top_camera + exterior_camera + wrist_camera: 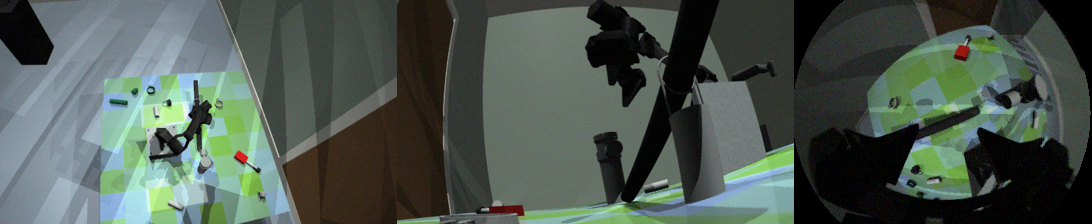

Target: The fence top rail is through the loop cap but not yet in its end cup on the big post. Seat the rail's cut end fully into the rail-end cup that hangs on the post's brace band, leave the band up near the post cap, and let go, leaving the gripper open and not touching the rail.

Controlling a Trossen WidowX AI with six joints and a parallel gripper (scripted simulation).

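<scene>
The black rail (pixel 195 88) (pixel 653 143) (pixel 954 119) slants down through the wire loop (pixel 659 71) of the cap on the near short post (pixel 693 153). Its lower end rests on the mat near the foot of the big post (pixel 611 177), outside the rail-end cup (pixel 203 153) (pixel 615 147) (pixel 1011 99). The cup is on the band, high up under the post cap (pixel 205 162) (pixel 605 136) (pixel 1039 87). My gripper (pixel 618 95) (pixel 949 129) is open and empty, above the rail and higher than the post. The fingertips are hidden in the top view.
The arm's base plate (pixel 152 141) stands left of the rail. A red block with a handle (pixel 241 157) (pixel 507 210) (pixel 962 52) lies to the right. A loose ring (pixel 218 104) (pixel 894 103), a green rod (pixel 118 101) and a white tube (pixel 175 205) also lie on the mat.
</scene>
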